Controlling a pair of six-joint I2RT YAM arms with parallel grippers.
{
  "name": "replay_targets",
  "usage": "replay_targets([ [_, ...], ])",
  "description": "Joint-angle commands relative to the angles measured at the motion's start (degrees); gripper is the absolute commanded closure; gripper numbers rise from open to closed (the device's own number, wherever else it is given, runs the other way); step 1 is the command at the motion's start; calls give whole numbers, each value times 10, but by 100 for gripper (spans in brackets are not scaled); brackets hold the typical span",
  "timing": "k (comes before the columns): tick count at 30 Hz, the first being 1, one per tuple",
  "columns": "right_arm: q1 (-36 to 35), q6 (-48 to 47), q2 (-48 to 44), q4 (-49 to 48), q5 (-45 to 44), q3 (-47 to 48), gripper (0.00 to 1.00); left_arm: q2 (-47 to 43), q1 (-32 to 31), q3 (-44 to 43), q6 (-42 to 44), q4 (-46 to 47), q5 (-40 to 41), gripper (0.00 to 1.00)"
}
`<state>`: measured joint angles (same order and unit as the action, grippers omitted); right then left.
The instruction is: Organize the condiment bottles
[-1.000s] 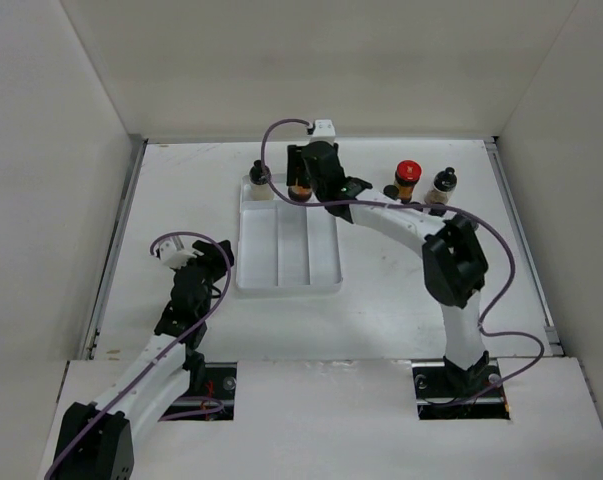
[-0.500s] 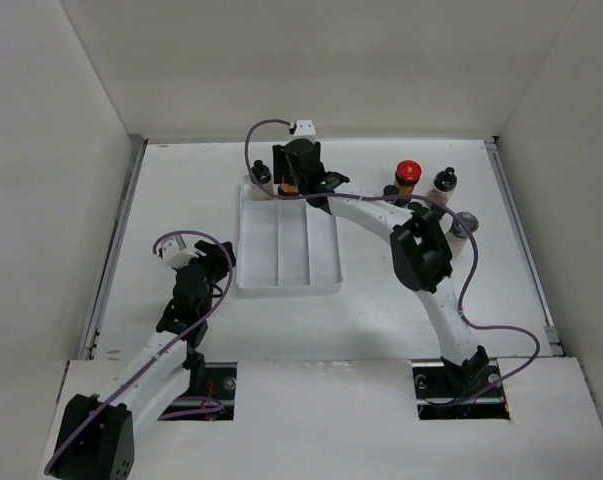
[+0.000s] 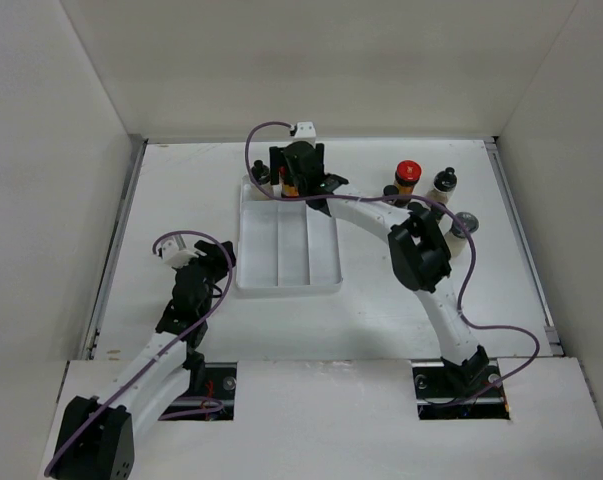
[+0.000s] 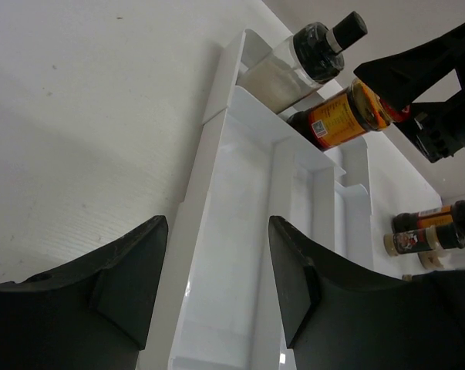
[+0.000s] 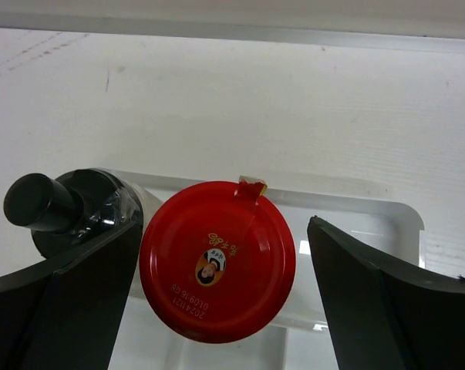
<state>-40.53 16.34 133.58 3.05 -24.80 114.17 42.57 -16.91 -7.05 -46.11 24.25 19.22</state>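
Note:
A red-capped condiment bottle (image 5: 217, 258) with an orange label (image 4: 344, 116) stands at the far end of the white tray (image 3: 321, 262). My right gripper (image 5: 226, 223) hangs over it, open, with a gap between the cap and the right finger (image 5: 386, 297). Beside it stands a clear black-capped bottle (image 5: 62, 204), also in the tray (image 3: 260, 178). On the table to the right are another red-capped bottle (image 3: 407, 178), a small dark one (image 3: 391, 192), a clear one (image 3: 442, 185) and a grey-capped one standing upright (image 3: 461, 226). My left gripper (image 4: 217, 223) is open and empty, left of the tray (image 3: 206, 262).
The tray has three long compartments (image 4: 240, 231) running toward me. White walls close in the table on the left, back and right. My right arm (image 3: 421, 255) arches over the table right of the tray, its cable trailing.
My right gripper carried the red-capped bottle left to the tray's far end beside the black-capped bottle, and its jaws have opened off it. The left arm has not moved.

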Motion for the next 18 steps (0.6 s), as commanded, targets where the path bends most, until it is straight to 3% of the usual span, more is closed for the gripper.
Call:
replay_targets([
  [1, -4, 8, -77, -55, 4, -20, 2, -13, 4, 5, -4, 27, -2, 47],
  [7, 8, 1, -233, -105, 17, -137, 2, -16, 6, 5, -2, 26, -2, 47],
  [9, 35, -5, -296, -117, 18, -195, 16, -15, 6, 5, -2, 26, -2, 47],
  [11, 71, -9, -344, -111, 12, -244, 41, -17, 7, 5, -3, 24, -7, 47],
  [13, 121, -4, -383, -90, 5, -293, 56, -22, 6, 5, -3, 22, -4, 47],
  [16, 174, -4, -401, -35, -16, -321, 53, -9, 4, 4, -4, 26, -4, 47],
  [18, 197, -15, -405, -18, -47, -340, 35, -3, 3, 3, -5, 26, -8, 47],
])
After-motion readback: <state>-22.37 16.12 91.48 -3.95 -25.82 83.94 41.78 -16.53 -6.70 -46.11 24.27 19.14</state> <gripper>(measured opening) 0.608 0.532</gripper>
